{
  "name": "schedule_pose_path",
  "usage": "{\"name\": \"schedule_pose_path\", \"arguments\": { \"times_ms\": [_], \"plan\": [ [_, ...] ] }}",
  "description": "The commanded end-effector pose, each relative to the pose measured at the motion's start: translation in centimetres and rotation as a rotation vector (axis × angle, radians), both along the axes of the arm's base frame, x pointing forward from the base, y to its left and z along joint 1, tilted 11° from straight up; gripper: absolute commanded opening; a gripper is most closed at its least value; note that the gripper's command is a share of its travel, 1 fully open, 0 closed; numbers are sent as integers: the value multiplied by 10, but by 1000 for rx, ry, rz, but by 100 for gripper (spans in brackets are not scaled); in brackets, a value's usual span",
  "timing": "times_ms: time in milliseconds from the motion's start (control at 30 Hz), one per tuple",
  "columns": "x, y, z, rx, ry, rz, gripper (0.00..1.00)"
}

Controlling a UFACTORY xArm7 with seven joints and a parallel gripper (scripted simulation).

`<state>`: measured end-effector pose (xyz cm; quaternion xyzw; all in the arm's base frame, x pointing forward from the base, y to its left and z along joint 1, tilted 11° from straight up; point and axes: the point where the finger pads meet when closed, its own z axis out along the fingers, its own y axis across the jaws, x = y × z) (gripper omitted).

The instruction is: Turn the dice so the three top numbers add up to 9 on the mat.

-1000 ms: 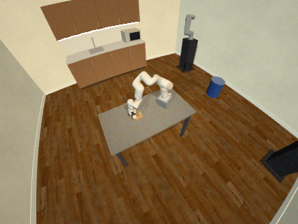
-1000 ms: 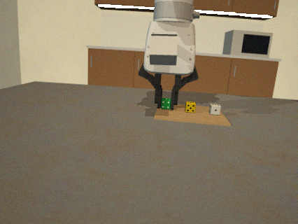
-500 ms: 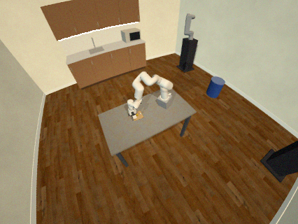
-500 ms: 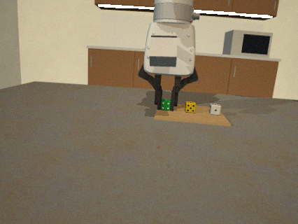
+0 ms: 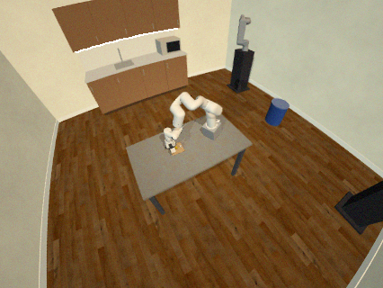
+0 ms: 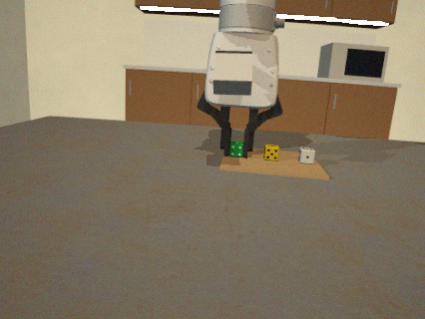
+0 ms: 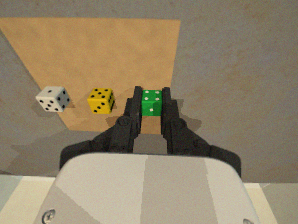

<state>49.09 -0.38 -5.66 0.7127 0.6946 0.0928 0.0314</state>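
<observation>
Top view: my white arm reaches over a grey table on a wood floor, brown cabinets behind. Exterior: the jaws are clamped on the green die at the tan mat's edge; yellow and white dice sit apart. Wrist: likely turning green; next, I'd settle it flat, fully on the mat.

At the lower middle of the wrist view, the jaws look like matt black plastic. The pale housing above them in the exterior view has a smooth, faintly satin finish with small metallic screws. The mat resembles plain tan wood or cork, matt, with soft mottling. The surface looks like dull, speckled grey stone. Across the top view, the floor shows brown wood planks.
</observation>
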Motion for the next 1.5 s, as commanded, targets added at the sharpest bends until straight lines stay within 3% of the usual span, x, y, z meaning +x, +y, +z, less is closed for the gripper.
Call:
{"name": "schedule_pose_path", "arguments": {
  "times_ms": [0,467,967,1467],
  "plan": [
    [1,0,1,0,-3,-1,15],
    [1,0,1,0,-3,-1,15],
    [1,0,1,0,-3,-1,36],
    [1,-1,5,0,-4,-1,36]
  ]
}}
